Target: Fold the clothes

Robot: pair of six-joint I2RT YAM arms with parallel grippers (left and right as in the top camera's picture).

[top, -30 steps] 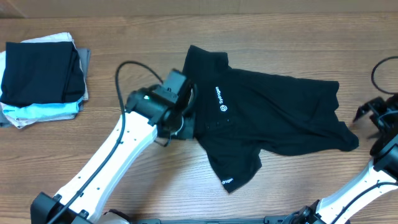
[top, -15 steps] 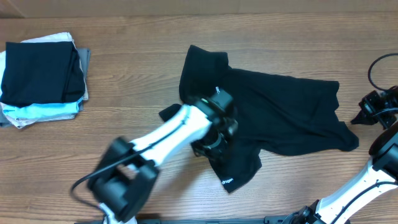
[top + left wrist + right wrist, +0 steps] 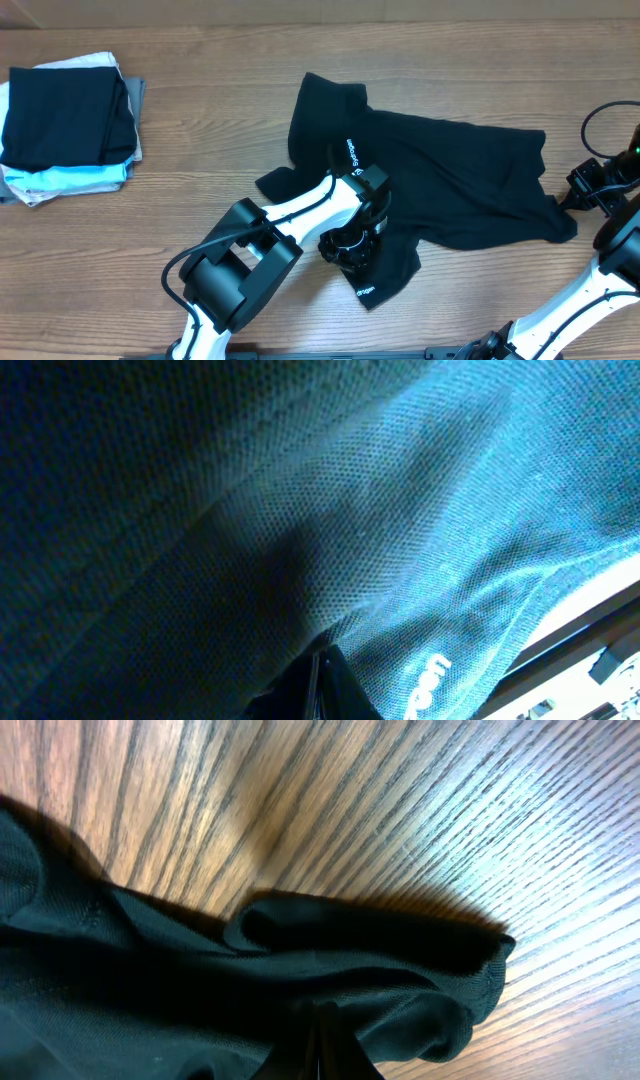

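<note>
Black tee [image 3: 450, 170] w/ white logo [image 3: 349, 150], brown wood-grain table [image 3: 200, 60], black-topped pale-blue stack [image 3: 70, 180]

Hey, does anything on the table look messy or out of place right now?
Yes. The black T-shirt lies skewed and rumpled in the middle of the table. One sleeve is bunched toward the front edge, and the shirt's right-hand edge is curled over on itself. The folded stack at the left looks fine.

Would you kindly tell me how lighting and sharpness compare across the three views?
Overhead: even light, sharp, though the black T-shirt shows few folds. Left wrist: fabric fills the frame with a bluish cast, weave crisp. Right wrist: glare on the wooden table, a dark shadow beside the shirt's hem.
</note>
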